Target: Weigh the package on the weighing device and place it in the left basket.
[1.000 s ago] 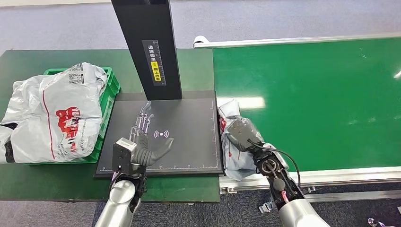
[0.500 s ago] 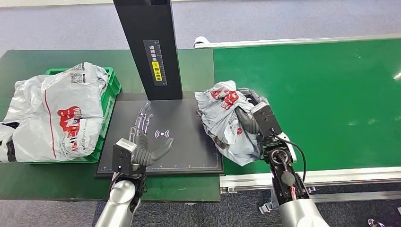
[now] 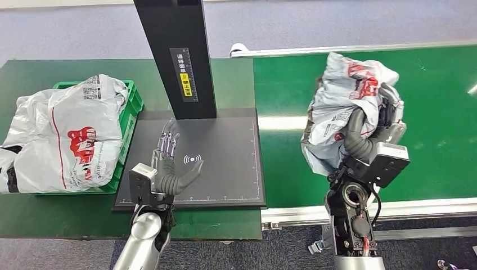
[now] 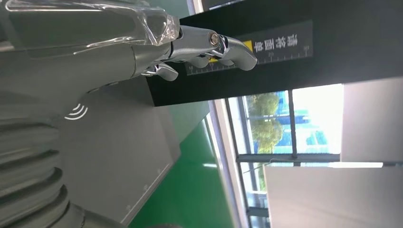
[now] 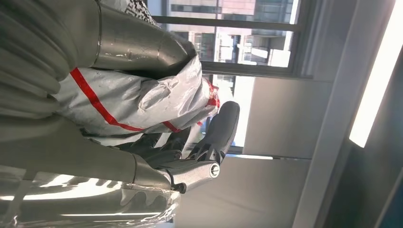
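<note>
green conveyor (image 3: 427, 112), right hand (image 3: 371, 126) gripping package (image 3: 343, 101)

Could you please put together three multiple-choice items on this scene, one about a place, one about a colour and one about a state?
1. Where is the package that the right hand grips?
A. Above the belt
B. On the scale
C. In the basket

2. What colour is the basket?
A. Blue
B. Green
C. Red

3. How is the left hand?
A. Holding a bag
B. Fist closed
C. Open, fingers spread

Answers: 1 A, the package is raised over the green belt. 2 B, its rim is green. 3 C, it holds nothing over the scale.
</note>
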`<state>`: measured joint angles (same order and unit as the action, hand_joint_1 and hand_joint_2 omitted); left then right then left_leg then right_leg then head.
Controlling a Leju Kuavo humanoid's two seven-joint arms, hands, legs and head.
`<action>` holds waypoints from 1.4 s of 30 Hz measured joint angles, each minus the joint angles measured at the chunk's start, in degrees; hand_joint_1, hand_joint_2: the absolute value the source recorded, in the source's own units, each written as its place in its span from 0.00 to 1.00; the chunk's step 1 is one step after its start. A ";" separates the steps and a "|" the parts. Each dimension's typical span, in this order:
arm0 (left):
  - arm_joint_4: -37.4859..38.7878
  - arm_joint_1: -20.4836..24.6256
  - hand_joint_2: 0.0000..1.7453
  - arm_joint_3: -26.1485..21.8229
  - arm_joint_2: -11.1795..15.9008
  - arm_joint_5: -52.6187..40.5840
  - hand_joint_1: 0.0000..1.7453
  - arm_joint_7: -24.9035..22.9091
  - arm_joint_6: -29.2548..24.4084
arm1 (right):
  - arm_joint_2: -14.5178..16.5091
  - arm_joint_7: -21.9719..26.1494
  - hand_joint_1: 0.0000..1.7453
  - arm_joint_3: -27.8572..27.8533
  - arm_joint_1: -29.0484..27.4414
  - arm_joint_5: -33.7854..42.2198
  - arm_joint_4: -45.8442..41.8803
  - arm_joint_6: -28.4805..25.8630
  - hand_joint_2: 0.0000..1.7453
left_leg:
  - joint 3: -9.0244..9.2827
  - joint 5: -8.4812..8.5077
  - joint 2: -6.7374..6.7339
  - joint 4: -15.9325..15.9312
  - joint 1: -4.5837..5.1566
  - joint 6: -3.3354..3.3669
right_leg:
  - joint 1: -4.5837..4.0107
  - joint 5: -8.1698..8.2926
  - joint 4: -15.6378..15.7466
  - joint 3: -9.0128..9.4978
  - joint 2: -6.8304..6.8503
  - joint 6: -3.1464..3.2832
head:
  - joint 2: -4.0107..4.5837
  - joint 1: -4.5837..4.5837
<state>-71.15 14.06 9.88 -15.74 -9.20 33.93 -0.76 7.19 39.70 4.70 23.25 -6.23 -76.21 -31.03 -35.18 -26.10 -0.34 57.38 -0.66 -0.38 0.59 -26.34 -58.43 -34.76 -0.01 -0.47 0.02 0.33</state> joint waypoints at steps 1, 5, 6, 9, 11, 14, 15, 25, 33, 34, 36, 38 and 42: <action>0.04 0.13 1.00 0.01 0.01 0.37 0.00 0.13 -0.26 | -0.03 -0.12 1.00 0.50 -0.15 -0.21 -0.44 0.57 1.00 | 0.02 -0.01 -0.06 0.00 0.00 -0.01 | 0.00 0.01 0.00 0.00 -0.03 0.01 | 0.00 0.00; 0.07 0.31 1.00 0.09 0.08 1.29 0.00 0.58 -0.73 | -0.62 -5.28 1.00 4.07 0.73 -6.41 1.74 10.59 1.00 | 0.07 -0.01 -0.09 -0.02 -0.01 -0.01 | -0.01 0.03 -0.01 0.03 -0.05 0.04 | -0.01 0.00; 0.07 0.34 1.00 0.11 0.12 1.42 0.00 0.65 -0.62 | -0.91 -7.31 1.00 5.64 1.42 -9.98 3.44 14.51 1.00 | 0.10 -0.01 -0.10 -0.02 -0.01 -0.02 | -0.02 0.04 -0.01 0.04 -0.05 0.05 | -0.01 0.00; 0.21 0.68 1.00 0.29 0.22 1.63 0.00 0.73 0.56 | -1.54 -10.61 1.00 10.94 3.24 -20.58 9.16 25.68 1.00 | 0.15 0.03 -0.02 -0.01 -0.05 -0.03 | -0.04 0.04 -0.01 0.08 0.00 0.07 | -0.01 -0.01; 0.45 1.03 1.00 0.38 0.28 1.78 0.00 0.73 1.19 | -1.71 -10.95 1.00 14.13 3.73 -23.98 12.30 31.37 1.00 | 0.12 0.05 0.07 -0.01 -0.06 -0.03 | -0.06 0.03 -0.02 0.10 0.06 0.07 | -0.01 -0.01; 0.77 1.36 1.00 0.39 0.47 2.15 0.00 0.73 1.53 | -2.03 -10.75 1.00 17.92 4.33 -24.97 15.97 37.65 1.00 | 0.08 0.05 0.09 -0.01 -0.05 -0.03 | -0.06 0.03 -0.02 0.09 0.06 0.06 | 0.00 0.00; 0.82 1.43 1.00 0.39 0.54 2.34 0.00 0.73 1.65 | -2.15 -10.65 1.00 19.02 4.61 -25.00 16.85 39.42 1.00 | 0.08 0.05 0.09 -0.01 -0.05 -0.02 | -0.05 0.02 -0.01 0.09 0.05 0.05 | -0.01 0.01; 0.84 1.53 1.00 0.37 0.99 3.13 0.00 0.69 2.15 | -3.60 -8.48 1.00 24.95 6.86 -23.96 21.42 49.48 1.00 | 0.18 0.04 0.10 0.00 -0.02 -0.01 | -0.02 0.02 0.01 0.19 0.06 0.03 | -0.01 0.00; 0.45 0.93 1.00 0.24 1.12 3.34 0.00 0.43 1.55 | -4.18 -8.93 1.00 25.06 7.13 -20.70 21.84 46.33 1.00 | 0.21 0.04 0.10 0.00 -0.02 -0.02 | -0.02 0.02 0.01 0.23 0.05 0.03 | -0.01 -0.01; 0.25 0.70 1.00 0.18 1.13 3.34 0.00 0.37 1.41 | -4.19 -9.54 1.00 24.63 7.13 -20.60 21.70 44.99 1.00 | 0.21 0.04 0.10 0.00 -0.02 -0.02 | -0.02 0.02 0.01 0.23 0.05 0.03 | 0.00 -0.01; -0.21 0.27 1.00 0.08 1.14 3.32 0.00 0.28 1.18 | -4.16 -10.34 1.00 23.60 7.10 -20.54 21.24 41.65 1.00 | 0.21 0.04 0.10 0.00 -0.02 -0.01 | -0.02 0.02 0.01 0.23 0.05 0.03 | -0.01 -0.01; -0.74 -0.17 1.00 0.02 1.14 3.23 0.00 0.11 1.10 | -4.11 -10.61 1.00 22.22 7.03 -20.38 20.37 37.29 1.00 | 0.21 0.04 0.10 0.00 -0.01 -0.01 | -0.02 0.02 0.01 0.23 0.06 0.03 | -0.01 -0.01; -1.67 -0.80 1.00 -0.05 1.13 3.07 0.00 -0.31 0.95 | -3.78 -10.39 1.00 18.84 6.72 -19.47 17.53 28.96 1.00 | 0.22 0.04 0.08 0.00 -0.01 -0.01 | -0.02 0.02 0.01 0.23 0.05 0.03 | -0.01 0.00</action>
<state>-72.82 13.26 9.83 -14.62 -6.13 33.63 0.19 3.41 29.31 23.54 29.97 -25.71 -58.69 -2.07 -34.96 -26.06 -0.25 57.39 -0.68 -0.39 0.57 -26.32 -58.41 -34.53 0.04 -0.44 0.02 0.33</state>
